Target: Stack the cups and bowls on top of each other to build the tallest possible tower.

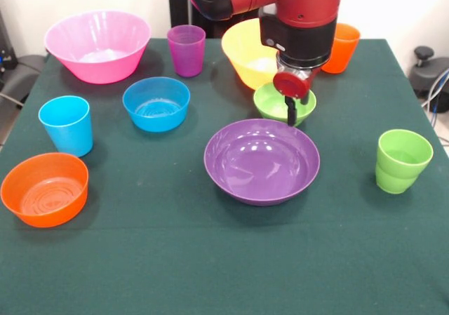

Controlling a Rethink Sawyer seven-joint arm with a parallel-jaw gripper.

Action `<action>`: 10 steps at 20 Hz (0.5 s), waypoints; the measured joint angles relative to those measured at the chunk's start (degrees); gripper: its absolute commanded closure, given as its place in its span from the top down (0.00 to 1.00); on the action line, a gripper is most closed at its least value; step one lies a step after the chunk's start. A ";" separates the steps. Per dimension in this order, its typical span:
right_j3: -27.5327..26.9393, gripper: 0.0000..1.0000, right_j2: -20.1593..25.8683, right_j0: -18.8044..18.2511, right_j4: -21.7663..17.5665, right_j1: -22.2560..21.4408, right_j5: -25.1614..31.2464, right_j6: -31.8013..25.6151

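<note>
Looking from the left side to the right, nothing is stacked yet, so the tower is not begun. At the near left lies the orange bowl (pixel 45 189), and just behind it stands the sky blue cup (pixel 66 125). At the far left is the large pink bowl (pixel 97 45). Next comes the small blue bowl (pixel 156 103), and behind it the purple cup (pixel 186 50). In the middle of the green table (pixel 210 259) sits the wide purple bowl (pixel 262 160), which I judge a good base because it is broad and shallow. Just behind it is the small green bowl (pixel 277 99), and behind that the yellow-orange bowl (pixel 242 52), partly hidden by the red arm (pixel 295 6). The gripper (pixel 291 110) hangs over the green bowl, its dark tip low at the bowl's near rim. I cannot tell if its fingers are spread or pressed together, and it seems to carry nothing. Further right, the orange cup (pixel 342 47) shows beside the arm, and the lime green cup (pixel 401 161) stands alone near the right edge. All ten pieces stand apart on the cloth, so every stacking step is left to do.
</note>
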 measured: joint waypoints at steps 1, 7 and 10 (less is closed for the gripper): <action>-0.01 1.00 -0.05 0.04 -0.18 -0.01 -0.02 0.00; 0.00 1.00 -0.97 1.02 -1.72 -0.15 -0.01 0.00; -0.07 1.00 -1.49 1.72 -2.26 -0.29 -0.01 0.00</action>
